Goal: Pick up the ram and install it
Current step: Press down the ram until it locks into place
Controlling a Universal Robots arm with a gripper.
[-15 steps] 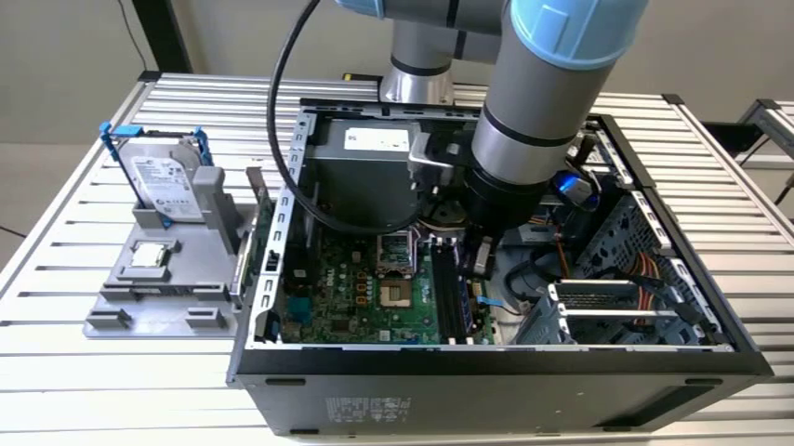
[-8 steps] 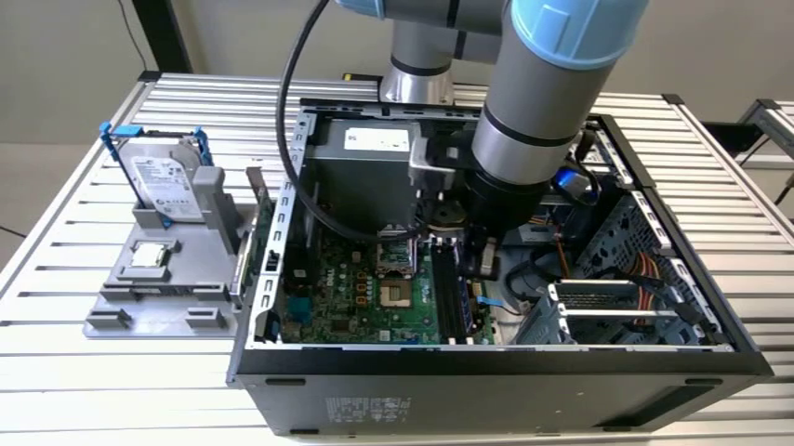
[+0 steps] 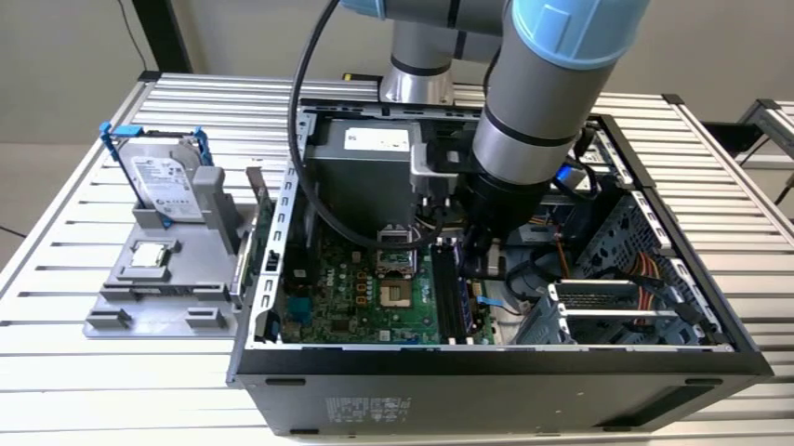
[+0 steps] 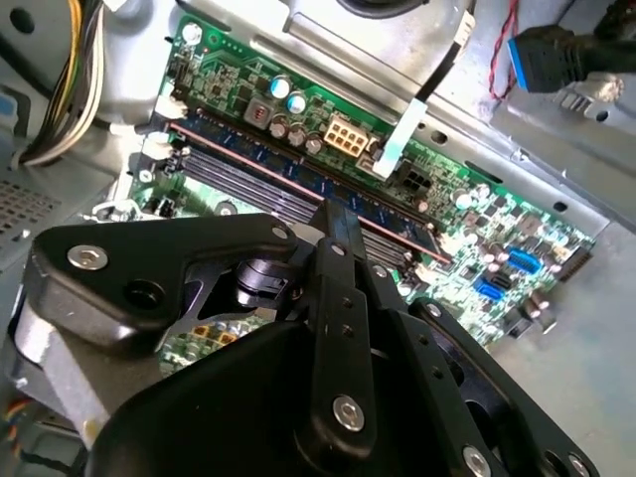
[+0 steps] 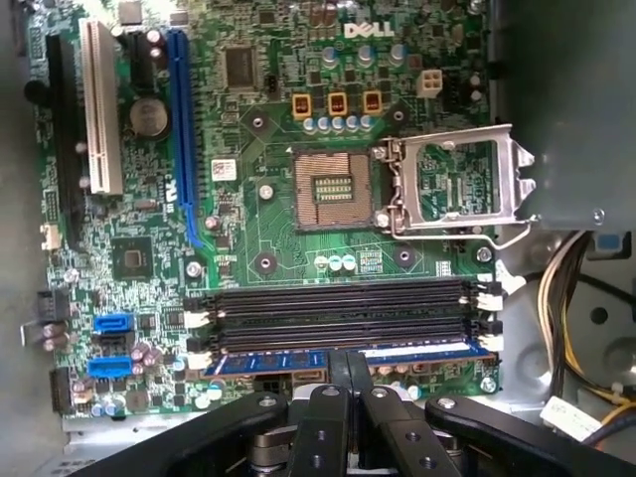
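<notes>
The black jaws pinch the ram, seated in the motherboard's edge slot.

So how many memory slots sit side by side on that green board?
4: three empty black slots in a row, and a fourth, nearest the gripper, holding the ram.

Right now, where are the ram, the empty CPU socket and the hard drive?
ram (image 5: 417, 351): first wrist view, on its blue top edge in the outermost slot.
empty CPU socket (image 5: 332, 189): first wrist view, on the middle of its contact field.
hard drive (image 3: 164, 178): exterior view, on its silver face.
</notes>
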